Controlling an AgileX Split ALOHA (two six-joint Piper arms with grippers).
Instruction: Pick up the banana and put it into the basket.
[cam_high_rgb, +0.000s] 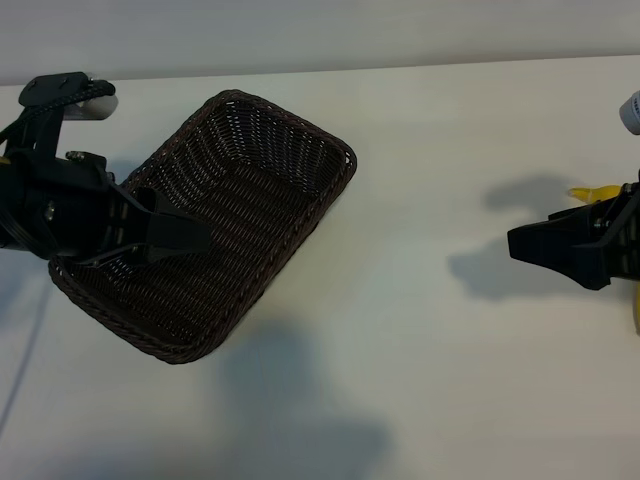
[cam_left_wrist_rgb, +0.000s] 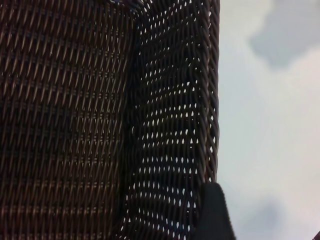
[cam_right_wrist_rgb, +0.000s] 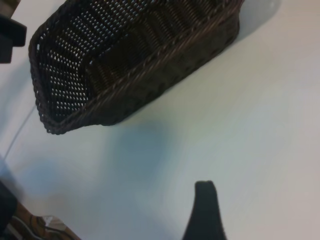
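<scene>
The dark brown woven basket (cam_high_rgb: 265, 165) lies at an angle on the white table, left of centre, with nothing showing inside it. My left gripper (cam_high_rgb: 185, 233) hangs open over the basket's left end. In the left wrist view one black finger (cam_left_wrist_rgb: 213, 214) stands just outside the braided rim (cam_left_wrist_rgb: 214, 100). My right gripper (cam_high_rgb: 520, 247) hovers open at the far right, holding nothing. One of its fingers (cam_right_wrist_rgb: 205, 210) shows over bare table, with the basket (cam_right_wrist_rgb: 125, 95) farther off. A yellow tip (cam_high_rgb: 588, 192) behind the right arm looks like the banana, mostly hidden by that arm.
A wide stretch of bare white table (cam_high_rgb: 430, 330) lies between the basket and the right arm. A thin shadow line runs along the table's left side. A white part of my right arm shows at the right edge.
</scene>
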